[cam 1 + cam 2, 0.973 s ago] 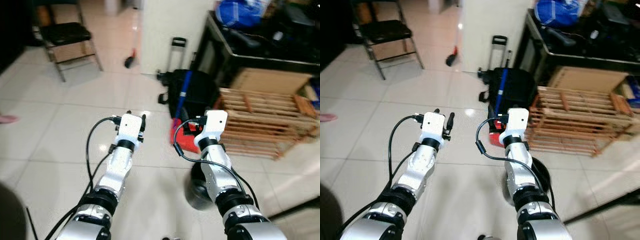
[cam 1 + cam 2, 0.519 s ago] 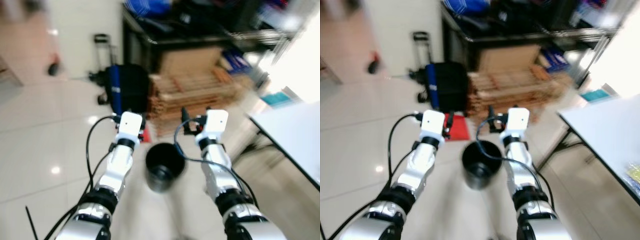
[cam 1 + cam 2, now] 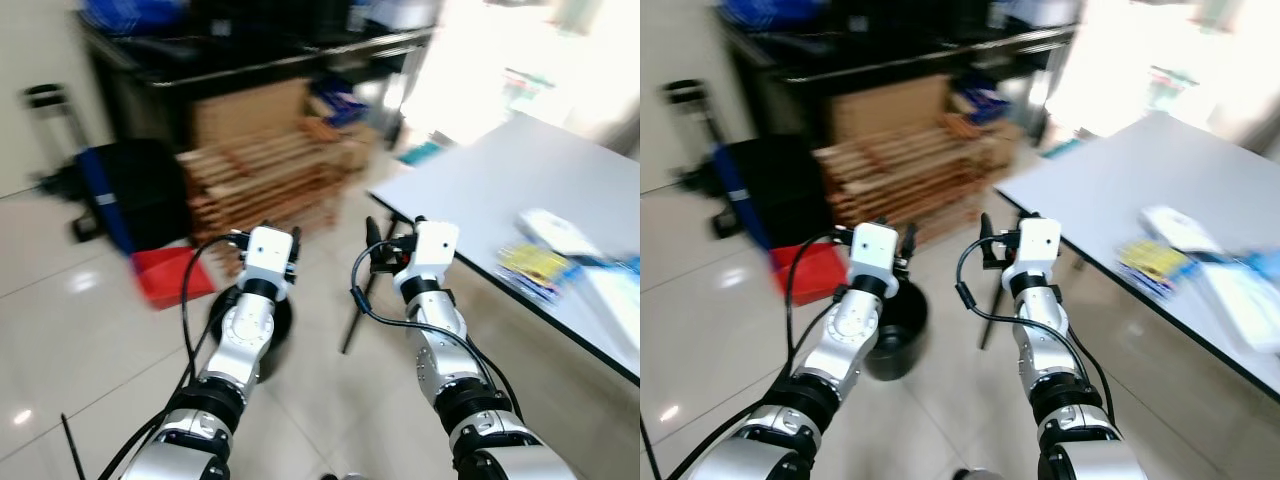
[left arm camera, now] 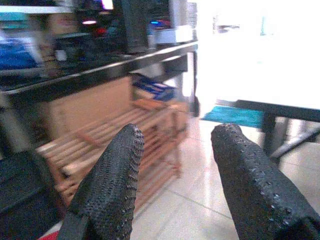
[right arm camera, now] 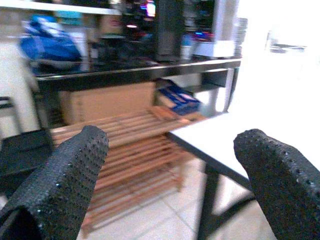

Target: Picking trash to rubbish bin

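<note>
A black rubbish bin (image 3: 896, 334) stands on the tiled floor, partly hidden behind my left forearm. My left gripper (image 4: 177, 135) is held out above the bin, open, nothing between its fingers. My right gripper (image 5: 172, 137) is open too, raised beside the near corner of a grey table (image 3: 480, 190). On the table lie blurred items: a yellow packet (image 3: 534, 265), a white object (image 3: 548, 227) and a white and blue piece (image 3: 612, 292) at the right edge.
A slatted wooden rack (image 3: 265, 175) stands ahead, under a dark shelf (image 3: 250, 60) loaded with boxes. A black bag (image 3: 140, 185) and a red dustpan (image 3: 165, 275) sit to the left of the bin. A dark table leg (image 3: 355, 320) slants down between my arms.
The camera has swung to the right: the rack, bag and bin have slid left in the picture and the grey table has come into view. Both arms keep the same pose.
</note>
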Controlling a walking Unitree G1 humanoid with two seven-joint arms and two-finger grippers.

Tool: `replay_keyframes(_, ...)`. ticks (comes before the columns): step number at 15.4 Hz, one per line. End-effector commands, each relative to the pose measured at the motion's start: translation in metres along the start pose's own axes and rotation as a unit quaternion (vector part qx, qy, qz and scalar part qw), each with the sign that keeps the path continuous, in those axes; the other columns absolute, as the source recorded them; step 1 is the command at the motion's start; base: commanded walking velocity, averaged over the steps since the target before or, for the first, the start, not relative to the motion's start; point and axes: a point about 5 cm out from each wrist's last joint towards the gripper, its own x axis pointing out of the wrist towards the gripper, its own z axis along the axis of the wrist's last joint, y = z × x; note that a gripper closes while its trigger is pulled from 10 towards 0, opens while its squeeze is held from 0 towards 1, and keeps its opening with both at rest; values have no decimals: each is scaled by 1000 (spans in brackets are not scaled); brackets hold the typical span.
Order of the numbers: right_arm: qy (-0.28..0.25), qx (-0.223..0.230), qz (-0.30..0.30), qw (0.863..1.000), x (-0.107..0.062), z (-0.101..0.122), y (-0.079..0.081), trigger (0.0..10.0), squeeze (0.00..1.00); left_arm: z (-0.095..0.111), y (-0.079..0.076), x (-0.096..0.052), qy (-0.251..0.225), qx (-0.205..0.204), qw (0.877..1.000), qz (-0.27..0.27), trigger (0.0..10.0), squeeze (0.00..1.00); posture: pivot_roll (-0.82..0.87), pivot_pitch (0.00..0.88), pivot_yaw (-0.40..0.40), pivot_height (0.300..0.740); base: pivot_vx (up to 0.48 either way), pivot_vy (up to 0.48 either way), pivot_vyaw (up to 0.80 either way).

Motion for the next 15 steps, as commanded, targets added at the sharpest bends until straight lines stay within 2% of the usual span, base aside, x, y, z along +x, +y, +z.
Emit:
replay_keyframes(1, 0, 3, -4, 1000, 1, 1, -1, 10000, 0, 2, 1, 1, -7, 0, 1000, 4, 10000, 0, -18, 32, -83, 740, 0, 0, -800)
replay_keyframes(15, -1, 4, -9, 1000, 0, 1, -3, 10000, 0, 4, -2, 2, -8, 18, 1000, -8, 10000, 0, -23, 35, -73, 740, 0, 0, -800)
